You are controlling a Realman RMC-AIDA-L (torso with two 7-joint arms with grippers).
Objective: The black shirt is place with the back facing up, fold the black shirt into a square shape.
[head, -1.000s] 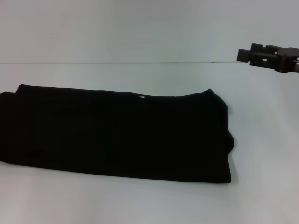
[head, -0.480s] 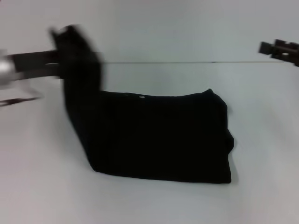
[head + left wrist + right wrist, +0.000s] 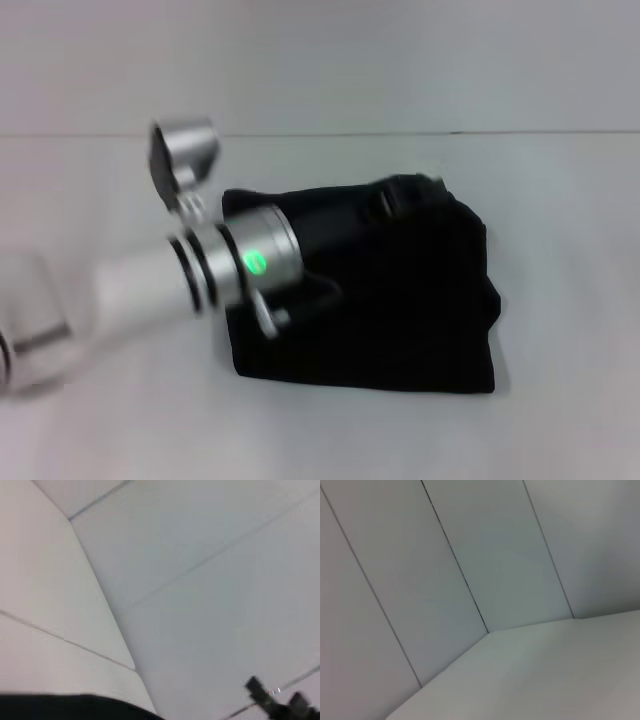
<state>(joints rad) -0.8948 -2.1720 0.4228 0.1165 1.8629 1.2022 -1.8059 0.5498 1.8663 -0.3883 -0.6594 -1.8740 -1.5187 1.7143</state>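
The black shirt lies on the white table, doubled over into a roughly square stack. In the head view my left arm reaches across it from the left. My left gripper is at the shirt's far edge, shut on the top layer, which rises in a small bump to meet it. No lettering shows. A black strip of shirt runs along one edge of the left wrist view. My right gripper shows only there, small and far off, away from the shirt.
The white table runs on all sides of the shirt, with its far edge against a pale wall. The right wrist view shows only pale wall panels and the white table top.
My left gripper has lifted the shirt's left end and carried it rightward over the rest, halving the shirt's width. The right gripper has drawn back out of the head view.
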